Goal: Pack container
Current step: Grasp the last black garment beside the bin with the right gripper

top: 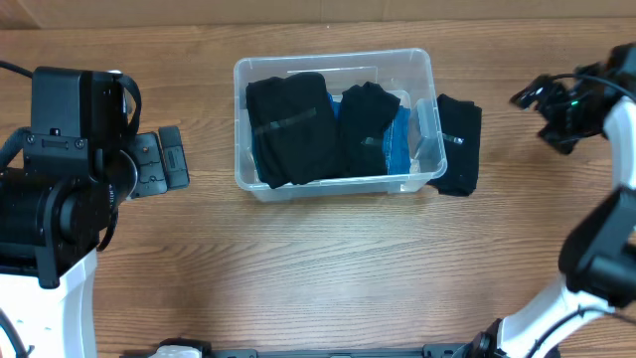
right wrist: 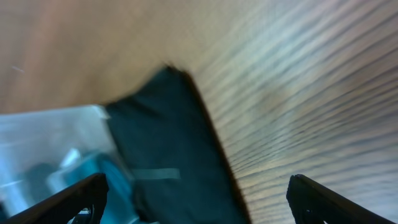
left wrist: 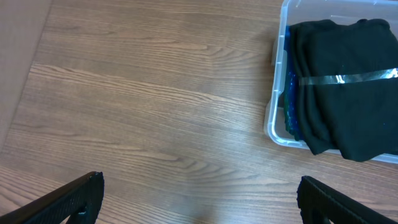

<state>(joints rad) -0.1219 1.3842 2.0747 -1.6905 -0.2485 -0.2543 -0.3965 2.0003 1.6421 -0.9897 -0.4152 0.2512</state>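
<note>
Left gripper (left wrist: 199, 183): fingers spread wide, empty, left of container (top: 333, 58). Container mid-table, holds two black bundles (top: 288, 114) over blue item (top: 400, 139). Third bundle (top: 459, 144) outside, touching right wall. Right gripper (right wrist: 198, 182): wide, empty, near it. Likely step: reach for it. Next: grasp, lift over rim.

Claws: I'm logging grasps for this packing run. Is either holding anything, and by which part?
Nothing is held. The left claw is open over the table; the right claw is open, clear of the black garment beside the container.
</note>
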